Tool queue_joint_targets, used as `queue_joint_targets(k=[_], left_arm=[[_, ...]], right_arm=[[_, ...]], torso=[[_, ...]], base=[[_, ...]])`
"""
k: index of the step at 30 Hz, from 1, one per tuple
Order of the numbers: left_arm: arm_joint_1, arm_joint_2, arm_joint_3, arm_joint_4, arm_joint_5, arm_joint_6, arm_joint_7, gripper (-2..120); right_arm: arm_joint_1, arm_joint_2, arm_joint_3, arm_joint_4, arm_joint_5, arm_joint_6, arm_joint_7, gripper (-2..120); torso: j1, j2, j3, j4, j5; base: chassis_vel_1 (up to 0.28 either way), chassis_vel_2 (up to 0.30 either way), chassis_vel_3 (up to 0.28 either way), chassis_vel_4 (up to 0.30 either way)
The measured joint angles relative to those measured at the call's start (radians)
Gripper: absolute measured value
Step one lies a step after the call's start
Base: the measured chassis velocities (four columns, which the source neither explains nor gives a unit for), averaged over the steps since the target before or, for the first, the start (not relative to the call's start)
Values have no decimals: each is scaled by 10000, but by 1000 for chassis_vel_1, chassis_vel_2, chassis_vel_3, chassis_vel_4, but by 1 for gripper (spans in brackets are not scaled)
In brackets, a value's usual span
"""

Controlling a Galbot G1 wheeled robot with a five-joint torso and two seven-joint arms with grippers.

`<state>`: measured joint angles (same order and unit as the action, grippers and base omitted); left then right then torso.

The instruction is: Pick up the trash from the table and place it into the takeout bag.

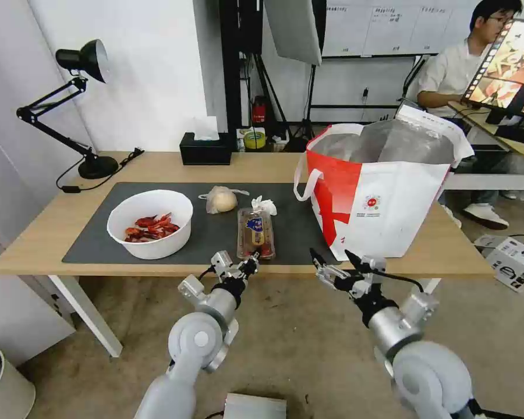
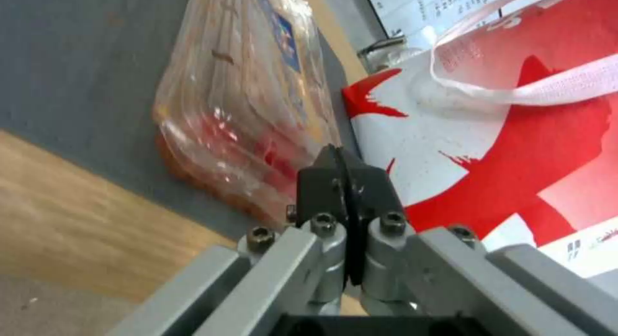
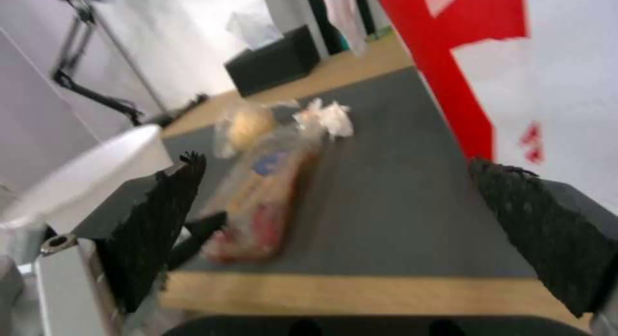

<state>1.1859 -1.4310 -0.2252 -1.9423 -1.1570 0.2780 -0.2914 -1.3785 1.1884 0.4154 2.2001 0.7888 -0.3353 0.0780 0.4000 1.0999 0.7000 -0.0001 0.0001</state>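
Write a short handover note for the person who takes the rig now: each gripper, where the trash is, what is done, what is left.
Left gripper: fingers shut, empty, at the near table edge just before the clamshell tray.
Right gripper: fingers open, empty, near the edge in front of the takeout bag.
On the mat: bowl of crayfish shells, bun in clear bag, crumpled tissue, and the tray.
Done: nothing seen bagged; the bag's inside is hidden.
Left: all four pieces.

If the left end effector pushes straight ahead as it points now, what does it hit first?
Most likely the clear plastic tray: the shut left end effector points at its near end at the table edge, though depth is unclear.
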Motion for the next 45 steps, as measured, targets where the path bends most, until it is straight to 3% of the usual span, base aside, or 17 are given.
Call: queue_joint_targets(k=[11, 19, 45], left_arm=[[-112, 167, -108, 77, 0, -27, 1, 0], [-110, 168, -133, 16, 0, -34, 2, 0], [-58, 307, -141, -32, -6, -35, 1, 0]], right_arm=[[2100, -559, -1258, -1488, 2388, -269, 757, 100], [3746, -532, -2067, -2603, 3273, -636, 1125, 100], [6055, 658, -3838, -5278, 3882, -1005, 2085, 97]], torso=[[1, 0, 1, 1, 0], [1, 0, 0, 2, -1], [1, 1, 0, 1, -2]], base=[[0, 0, 0, 0], [0, 0, 0, 0], [0, 0, 0, 0]])
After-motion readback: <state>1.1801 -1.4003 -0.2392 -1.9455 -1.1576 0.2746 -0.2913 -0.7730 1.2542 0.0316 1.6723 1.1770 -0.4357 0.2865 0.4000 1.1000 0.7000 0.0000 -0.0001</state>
